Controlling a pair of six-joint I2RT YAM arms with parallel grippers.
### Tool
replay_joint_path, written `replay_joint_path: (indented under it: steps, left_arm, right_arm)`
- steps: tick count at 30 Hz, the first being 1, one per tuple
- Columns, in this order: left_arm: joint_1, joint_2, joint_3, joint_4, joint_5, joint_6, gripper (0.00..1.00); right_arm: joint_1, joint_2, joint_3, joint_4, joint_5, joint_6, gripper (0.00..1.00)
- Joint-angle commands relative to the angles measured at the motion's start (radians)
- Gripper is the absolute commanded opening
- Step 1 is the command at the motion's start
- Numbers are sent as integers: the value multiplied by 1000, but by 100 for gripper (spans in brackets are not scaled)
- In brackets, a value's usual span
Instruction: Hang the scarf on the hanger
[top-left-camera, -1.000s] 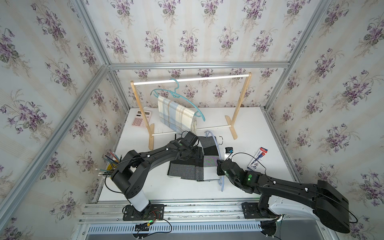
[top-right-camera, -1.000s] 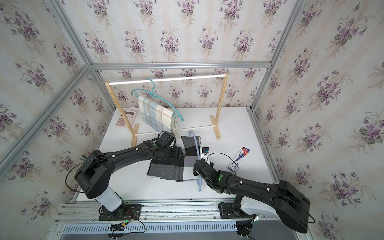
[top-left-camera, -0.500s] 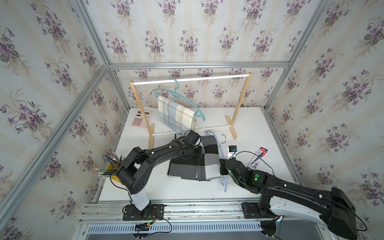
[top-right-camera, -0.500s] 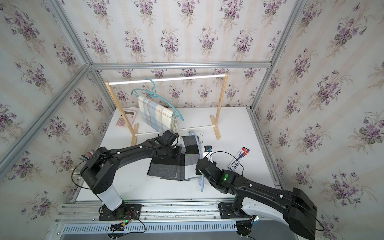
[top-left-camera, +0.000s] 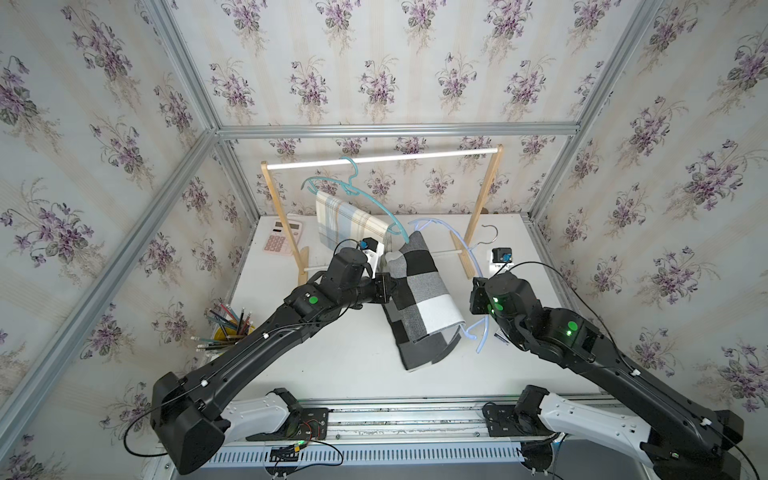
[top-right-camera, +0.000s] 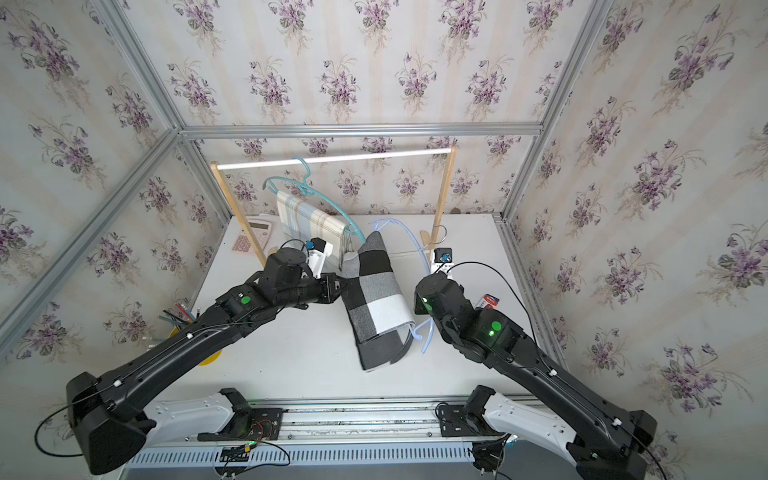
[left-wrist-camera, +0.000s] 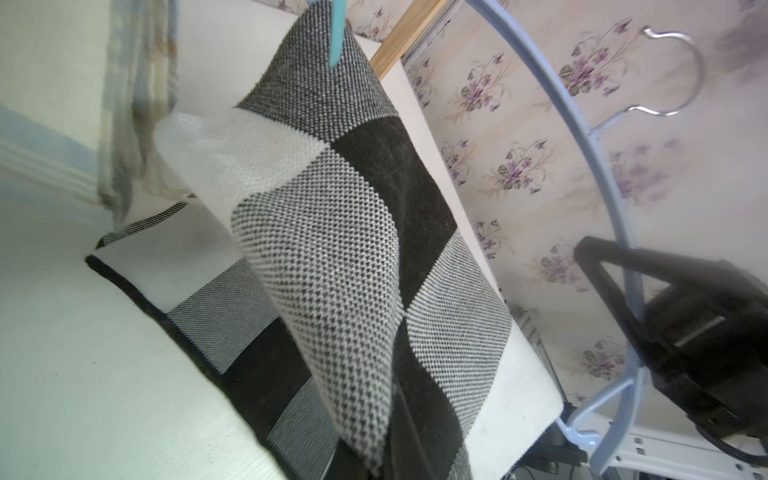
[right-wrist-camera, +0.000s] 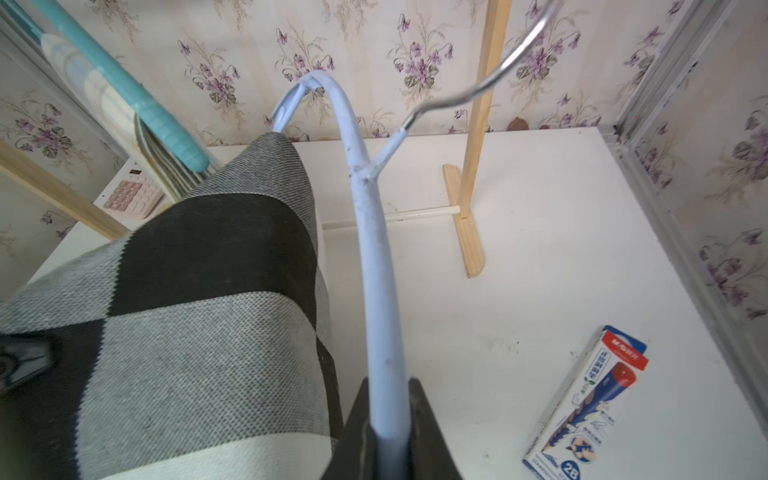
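Step in hand: draping of the scarf (top-left-camera: 419, 291) over the hanger (right-wrist-camera: 370, 232).

The scarf is found mid-bench, raised into a ridge. Its near end is left lying folded on the bench (top-left-camera: 332, 365).

The left tool (top-left-camera: 388, 286) is seen pressed together on the scarf's left edge, with the cloth pinched and lifted. The right tool (right-wrist-camera: 388, 419) is clamped on the hanger's near arm. The hanger is held up off the bench, just right of the scarf, its hook pointed far-right.

The hanger's far end is seen curving down behind the scarf's peak, and its near corner is shown at the scarf's right hem. The lower bar is therefore judged to run beneath the cloth; the bar itself is hidden.

The rack (top-left-camera: 484, 195) is stood at the far side, with a teal hanger (top-left-camera: 374, 203) and plaid cloth (top-left-camera: 345, 220) hung at its left. The teal tip is close by the scarf's peak; contact cannot be told.

Progress is judged about midway: the cloth is over the bar, but much of it is on the bench.

Next move: the scarf is to be drawn further left across the bar until both falls are roughly matched, with the hanger kept level. A snag on the teal tip is to be avoided.
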Motion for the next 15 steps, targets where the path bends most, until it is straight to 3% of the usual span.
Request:
replay_joint_path:
  steps: [1, 9, 15]
  left_arm:
    - [-2, -39, 1, -30, 42, -27, 0]
    - [-28, -90, -65, 68, 168, -113, 0]
    - [-85, -86, -113, 110, 146, -146, 0]
  right_arm:
    - [-42, 28, 47, -42, 82, -91, 0]
    - [-152, 48, -33, 106, 53, -130, 0]
    - [-188, 75, -50, 180, 81, -157, 0]
